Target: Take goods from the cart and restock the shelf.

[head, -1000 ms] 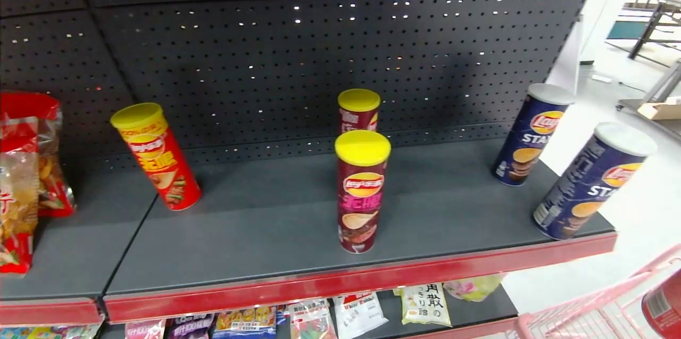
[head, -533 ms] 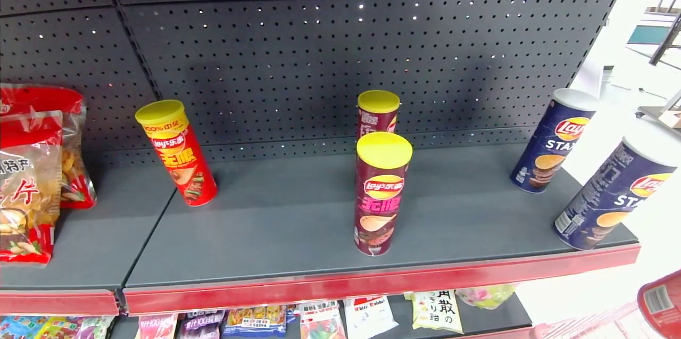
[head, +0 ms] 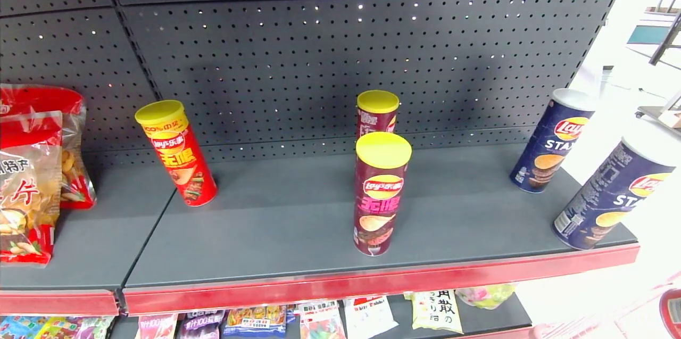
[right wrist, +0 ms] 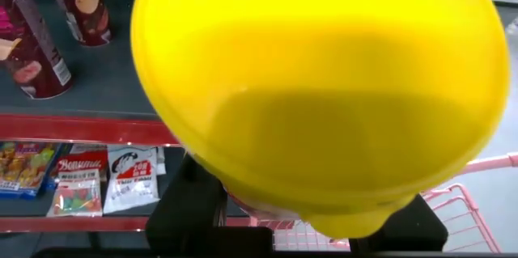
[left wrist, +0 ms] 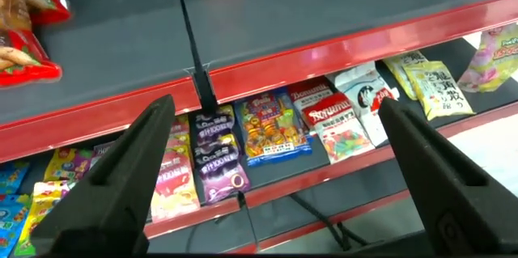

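Right jaws stand closed on either side of a yellow-lidded can (right wrist: 324, 88), whose lid faces the wrist camera. The right gripper (right wrist: 295, 217) holds it low off the shelf's front right corner, near the pink wire cart (right wrist: 473, 197). Left jaws are spread wide with nothing between them. The left gripper (left wrist: 275, 104) hangs in front of the shelf's red front edge, facing the lower shelf (left wrist: 356, 165) and its row of small packets (left wrist: 267, 129).

On the shelf (head: 266, 232) two maroon cans (head: 380, 195) stand upright at the middle, one near the front edge and the other straight behind it by the back panel. A red can (head: 178, 153) stands toward the back left corner of the same board. Two blue cans (head: 550, 142) stand along the right edge, one at the front right corner and one farther back. Snack bags (head: 32, 168) sit on the neighbouring board at the left.
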Robot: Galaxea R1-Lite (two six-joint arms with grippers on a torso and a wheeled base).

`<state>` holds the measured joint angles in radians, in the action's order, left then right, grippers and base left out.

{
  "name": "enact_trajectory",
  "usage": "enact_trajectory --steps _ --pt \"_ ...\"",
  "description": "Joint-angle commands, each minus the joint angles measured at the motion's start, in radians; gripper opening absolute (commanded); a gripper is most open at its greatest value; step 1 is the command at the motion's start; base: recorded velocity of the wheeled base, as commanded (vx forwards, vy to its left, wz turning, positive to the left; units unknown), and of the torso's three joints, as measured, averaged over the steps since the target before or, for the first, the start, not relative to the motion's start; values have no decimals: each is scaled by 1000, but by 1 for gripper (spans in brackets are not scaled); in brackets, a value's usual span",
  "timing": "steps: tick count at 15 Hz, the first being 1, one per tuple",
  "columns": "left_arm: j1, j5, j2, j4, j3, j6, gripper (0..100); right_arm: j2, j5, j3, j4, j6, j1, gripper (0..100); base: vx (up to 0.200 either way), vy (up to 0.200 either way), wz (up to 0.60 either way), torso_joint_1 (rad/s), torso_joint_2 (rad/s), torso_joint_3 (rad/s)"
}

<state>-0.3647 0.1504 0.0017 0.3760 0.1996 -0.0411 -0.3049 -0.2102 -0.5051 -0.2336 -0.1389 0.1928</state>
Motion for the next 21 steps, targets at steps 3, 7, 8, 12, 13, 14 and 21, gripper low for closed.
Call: enact_trajectory --steps 3,7,8,12,13,14,21 --pt "0 0 -2 1 0 0 100 43 0 8 0 2 -118 0 0 0 0 0 0 0" --pt "1 0 -2 0 0 0 100 69 2 48 -1 4 -156 0 0 0 0 0 0 0" --pt "0 0 -2 0 0 0 100 69 2 54 -1 5 -156 0 0 0 0 0 0 0" --pt "0 0 -2 0 0 1 100 67 2 63 -1 5 -154 0 0 0 0 0 0 0" --pt "0 0 -2 0 0 1 100 67 2 63 -1 5 -154 0 0 0 0 0 0 0" --pt "1 0 -2 0 0 1 100 69 2 63 -1 7 -154 0 0 0 0 0 0 0" --pt "0 -5 -2 0 0 0 100 70 2 73 -1 7 -154 0 -114 0 0 2 3 1"
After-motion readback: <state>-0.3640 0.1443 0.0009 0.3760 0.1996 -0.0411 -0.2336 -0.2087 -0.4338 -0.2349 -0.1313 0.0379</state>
